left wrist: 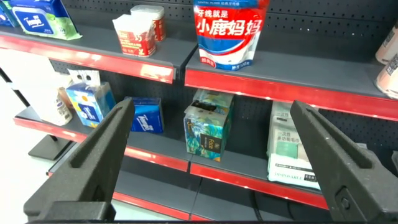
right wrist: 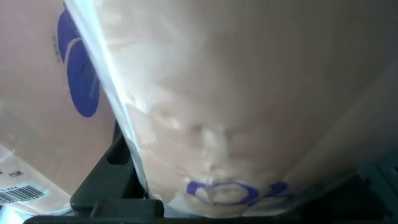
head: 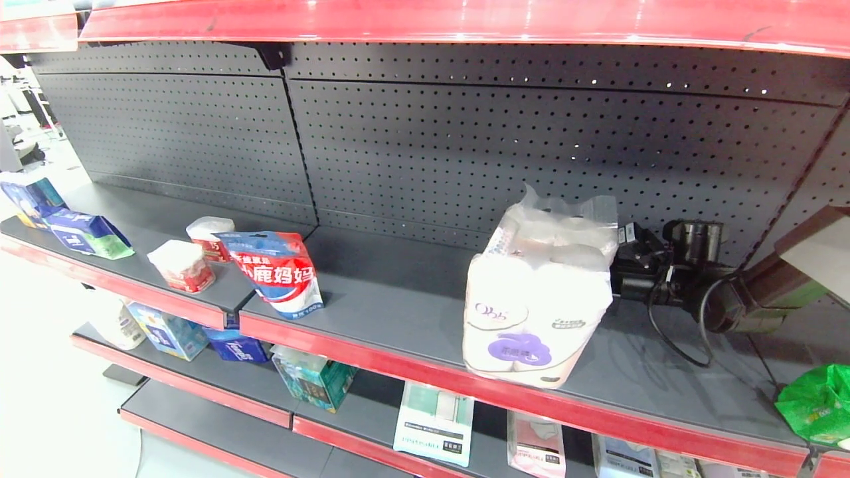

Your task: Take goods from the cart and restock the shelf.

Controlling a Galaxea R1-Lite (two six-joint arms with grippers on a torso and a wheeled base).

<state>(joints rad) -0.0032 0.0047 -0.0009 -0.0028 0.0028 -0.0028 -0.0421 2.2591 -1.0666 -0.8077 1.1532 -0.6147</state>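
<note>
On the middle shelf (head: 398,312), a toilet paper pack (head: 538,299) stands at the front edge, right of centre, with the right gripper (head: 631,262) against its far right side. Well to its left a pouch (head: 275,272) stands upright. Farther left sit two small tubs (head: 182,265), one behind the other, and tissue packs (head: 86,232) at the far end. A bag (head: 817,401) lies at the right end. Boxes (head: 312,378) line the lower shelf (head: 232,382).

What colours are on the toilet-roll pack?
White with purple print on the toilet-roll pack; head view shows it best.

Grey shelf (head: 398,305), toilet-roll pack (head: 538,299), red-white pouch (head: 275,272), blue tissue box (head: 86,234), green bag (head: 817,401)
</note>
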